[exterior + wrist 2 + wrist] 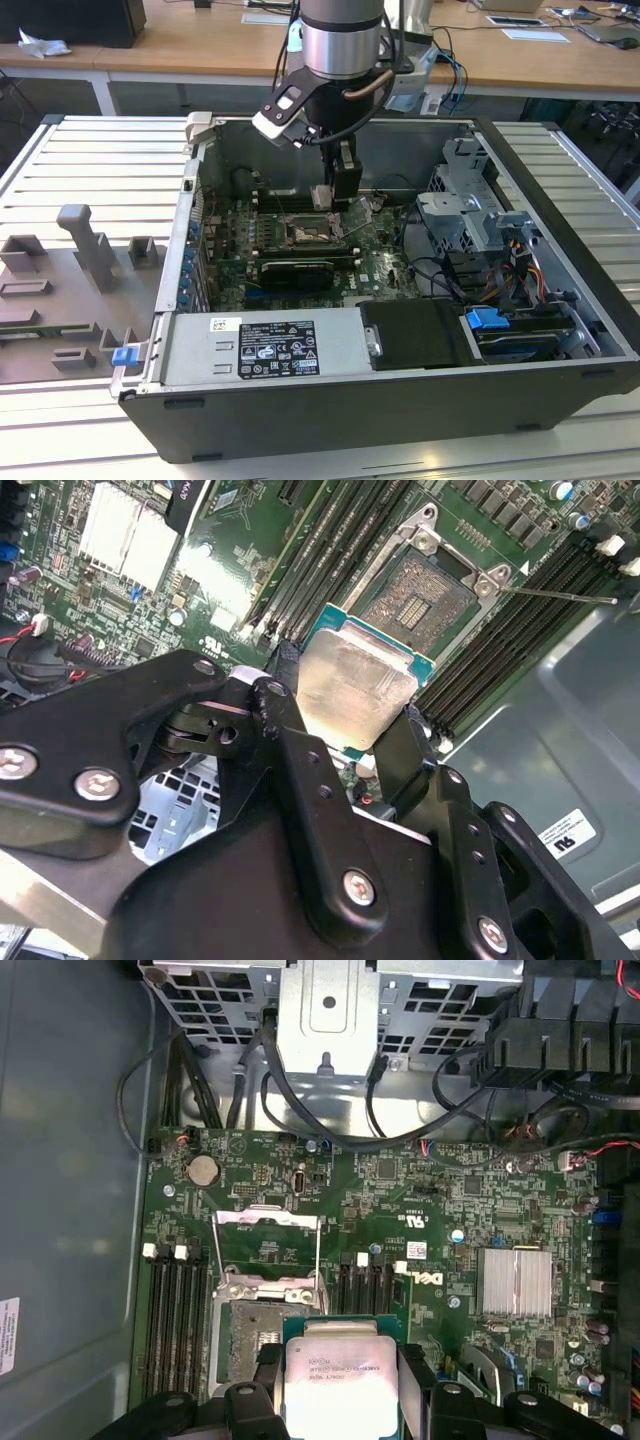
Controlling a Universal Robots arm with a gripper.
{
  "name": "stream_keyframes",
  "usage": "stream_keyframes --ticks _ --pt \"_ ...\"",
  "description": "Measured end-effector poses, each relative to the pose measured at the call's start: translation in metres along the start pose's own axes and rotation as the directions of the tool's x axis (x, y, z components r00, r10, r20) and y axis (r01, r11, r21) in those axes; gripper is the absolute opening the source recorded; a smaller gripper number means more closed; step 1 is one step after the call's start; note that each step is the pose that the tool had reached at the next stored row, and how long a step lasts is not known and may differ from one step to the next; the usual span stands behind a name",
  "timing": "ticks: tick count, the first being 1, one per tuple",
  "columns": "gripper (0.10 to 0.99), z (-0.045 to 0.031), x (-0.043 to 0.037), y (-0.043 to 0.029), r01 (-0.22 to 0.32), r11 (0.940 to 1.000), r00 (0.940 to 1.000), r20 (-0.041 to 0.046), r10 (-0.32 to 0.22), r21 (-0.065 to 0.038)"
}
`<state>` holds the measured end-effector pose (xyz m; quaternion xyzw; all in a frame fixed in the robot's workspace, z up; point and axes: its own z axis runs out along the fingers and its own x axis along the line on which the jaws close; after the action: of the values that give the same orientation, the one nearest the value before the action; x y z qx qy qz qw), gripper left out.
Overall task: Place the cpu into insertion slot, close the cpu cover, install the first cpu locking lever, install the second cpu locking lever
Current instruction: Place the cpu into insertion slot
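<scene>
Cpu (355, 690): sitting between my jaws, clamped edge to edge, hovering just beside the slot (420, 595) and not yet in it.
Jaws: my gripper (334, 197) is clenching on the cpu; black fingers (290, 695) are pressing on two opposite sides.
Look: flat square, dull silver-beige metal top with a blotchy sheen, teal-green rim showing around it.
Slot: lying open, dark pin field inside a silvery metal frame.
Cover (268, 1245): standing raised, a thin silvery frame with a cut-out middle.
Board (430, 1180): green, matte, studded with small parts.
</scene>
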<state>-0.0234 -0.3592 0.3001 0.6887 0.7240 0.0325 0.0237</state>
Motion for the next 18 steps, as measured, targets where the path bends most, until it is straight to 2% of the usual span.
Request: stream_keyframes --ticks 18 --pt "0.541 0.009 -0.0001 -0.0007 0.0 1.0 1.0 0.0 0.0 0.0"
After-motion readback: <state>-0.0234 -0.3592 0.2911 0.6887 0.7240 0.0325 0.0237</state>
